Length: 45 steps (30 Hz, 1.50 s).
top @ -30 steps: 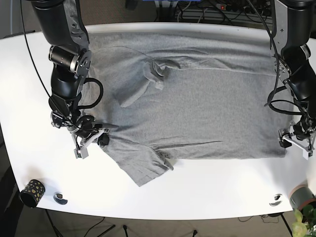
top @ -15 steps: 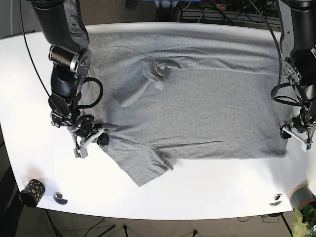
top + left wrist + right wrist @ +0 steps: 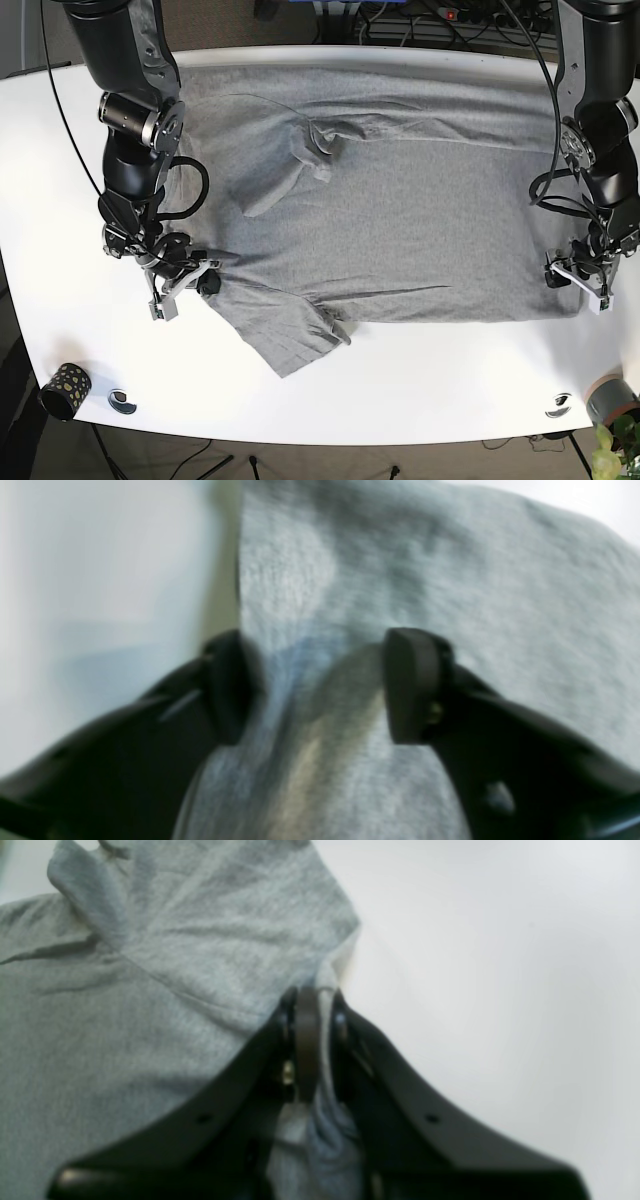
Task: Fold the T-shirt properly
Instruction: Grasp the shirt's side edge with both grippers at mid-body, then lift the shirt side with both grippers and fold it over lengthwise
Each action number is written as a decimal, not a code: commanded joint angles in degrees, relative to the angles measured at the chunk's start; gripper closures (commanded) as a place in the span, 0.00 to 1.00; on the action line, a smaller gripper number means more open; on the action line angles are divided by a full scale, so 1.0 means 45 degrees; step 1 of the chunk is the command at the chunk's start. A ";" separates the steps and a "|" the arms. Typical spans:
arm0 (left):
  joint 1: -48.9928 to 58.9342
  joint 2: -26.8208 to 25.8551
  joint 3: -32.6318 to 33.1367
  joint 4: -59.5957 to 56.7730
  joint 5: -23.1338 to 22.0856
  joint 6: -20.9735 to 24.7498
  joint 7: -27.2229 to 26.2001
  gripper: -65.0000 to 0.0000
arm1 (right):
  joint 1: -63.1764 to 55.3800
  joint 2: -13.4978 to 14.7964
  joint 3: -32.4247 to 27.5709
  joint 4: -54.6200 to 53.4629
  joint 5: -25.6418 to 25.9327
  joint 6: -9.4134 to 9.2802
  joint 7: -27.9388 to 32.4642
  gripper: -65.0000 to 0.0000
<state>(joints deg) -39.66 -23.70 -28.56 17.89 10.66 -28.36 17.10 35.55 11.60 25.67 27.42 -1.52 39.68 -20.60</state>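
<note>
The grey T-shirt (image 3: 400,220) lies spread on the white table (image 3: 450,380), with a sleeve folded in near the collar and another sleeve sticking out at the front. My right gripper (image 3: 190,284) sits at the shirt's left edge. In the right wrist view that gripper (image 3: 312,1010) is shut on a pinch of the T-shirt (image 3: 125,1005). My left gripper (image 3: 577,279) rests at the shirt's front right corner. In the blurred left wrist view it (image 3: 320,687) stands open, with the T-shirt (image 3: 450,580) lying between its two fingers (image 3: 415,685).
A black gold-dotted cup (image 3: 65,390) and a small round object (image 3: 122,401) sit at the table's front left. Another small round object (image 3: 558,405), a grey cup (image 3: 612,398) and a plant (image 3: 615,450) are at the front right. Cables run behind the table.
My left gripper has moved from just off the shirt's front right corner inward onto the cloth. The right gripper and the shirt have hardly shifted.
</note>
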 commanded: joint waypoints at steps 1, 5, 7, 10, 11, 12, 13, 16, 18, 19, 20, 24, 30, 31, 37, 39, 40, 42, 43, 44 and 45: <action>-0.0125 -0.0056 0.0026 0.0195 0.0025 -0.0428 0.0273 0.71 | 0.0393 0.0129 0.0010 0.0149 -0.0043 0.0071 -0.0003 0.98; -0.0125 -0.0056 0.0045 0.0195 0.0025 -0.0487 0.0234 0.97 | 0.0413 0.0129 0.0010 0.0149 -0.0043 0.0071 -0.0003 0.98; -0.0125 -0.0056 0.0026 0.0234 0.0006 -0.0506 0.0234 1.00 | 0.0432 0.0129 0.0010 0.0305 -0.0043 0.0071 -0.0003 0.98; -0.0027 0.0003 -0.0013 0.0996 0.0006 -0.0741 0.0253 1.00 | 0.0315 0.0110 0.0010 0.1438 -0.0043 0.0071 -0.0316 0.98; 0.0129 0.0022 -0.0013 0.1328 0.0006 -0.0956 0.0273 1.00 | 0.0315 0.0110 0.0010 0.1809 -0.0043 0.0071 -0.0570 0.98; 0.0227 0.0042 -0.0052 0.1641 -0.0014 -0.1190 0.0292 1.00 | 0.0295 0.0110 0.0010 0.2200 -0.0043 0.0071 -0.0843 0.98; 0.0344 0.0081 -0.0228 0.2071 -0.0072 -0.1463 0.0331 1.00 | 0.0295 0.0110 0.0010 0.2669 -0.0043 0.0071 -0.1273 0.98; 0.0540 0.0374 -0.0521 0.3165 -0.0307 -0.1854 0.1015 1.00 | 0.0178 0.0110 0.0010 0.3880 -0.0024 0.0071 -0.2328 1.00; 0.0540 0.0452 -0.0677 0.4044 -0.0326 -0.1971 0.1738 1.00 | 0.0022 0.0110 0.0010 0.4915 -0.0024 0.0071 -0.2934 1.00; 0.0579 0.0530 -0.0795 0.4454 -0.0326 -0.2050 0.2011 1.00 | -0.0056 0.0110 0.0010 0.5404 -0.0024 0.0071 -0.3246 1.00; 0.0833 0.0530 -0.0990 0.5001 -0.0326 -0.2186 0.2363 1.00 | -0.0193 0.0110 0.0010 0.6009 -0.0024 0.0071 -0.3696 1.00; 0.1575 0.0784 -0.1263 0.6896 -0.0346 -0.2587 0.3164 1.00 | -0.0740 0.0110 0.0010 0.7826 -0.0024 0.0071 -0.4907 1.00; 0.2806 0.1292 -0.1283 0.9963 -0.0346 -0.2587 0.4473 1.00 | -0.2029 0.0110 0.0010 1.0620 -0.0024 0.0071 -0.6314 1.00; 0.3079 0.1311 -0.1283 1.0393 -0.0346 -0.2587 0.4649 1.00 | -0.2264 0.0110 0.0010 1.1050 -0.0024 0.0071 -0.6607 1.00; 0.4310 0.1780 -0.1303 1.2464 -0.0346 -0.2587 0.5430 1.00 | -0.3534 0.0090 0.0068 1.3355 -0.0024 0.0071 -0.8169 1.00; 0.4681 0.1800 -0.1303 1.3050 -0.0346 -0.2587 0.5684 1.00 | -0.3924 0.0012 0.0088 1.4058 -0.0024 0.0071 -0.8521 1.00; 0.4877 0.1800 -0.1303 1.3363 -0.0346 -0.2587 0.5801 1.00 | -0.4159 -0.0125 0.0088 1.4449 -0.0024 0.0071 -0.8677 1.00; 0.5267 0.1819 -0.1303 1.3929 -0.0346 -0.2587 0.6016 1.00 | -0.4608 -0.0320 0.0088 1.5172 -0.0024 0.0071 -0.8873 1.00; 0.5541 0.1819 -0.1303 1.4242 -0.0346 -0.2587 0.6212 1.00 | -0.4940 -0.0418 0.0088 1.5641 -0.0024 0.0071 -0.9009 1.00; 0.5678 0.1819 -0.1303 1.4437 -0.0346 -0.2587 0.6348 1.00 | -0.5175 -0.0418 0.0088 1.5895 -0.0024 0.0071 -0.9107 1.00; 0.5873 0.1819 -0.1303 1.4652 -0.0346 -0.2587 0.6563 1.00 | -0.5448 -0.0457 0.0088 1.6227 -0.0024 0.0071 -0.9263 1.00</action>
<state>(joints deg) -12.93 -13.85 -34.02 81.21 7.49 -41.39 45.47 10.96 8.43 25.61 97.17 0.10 40.53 -61.21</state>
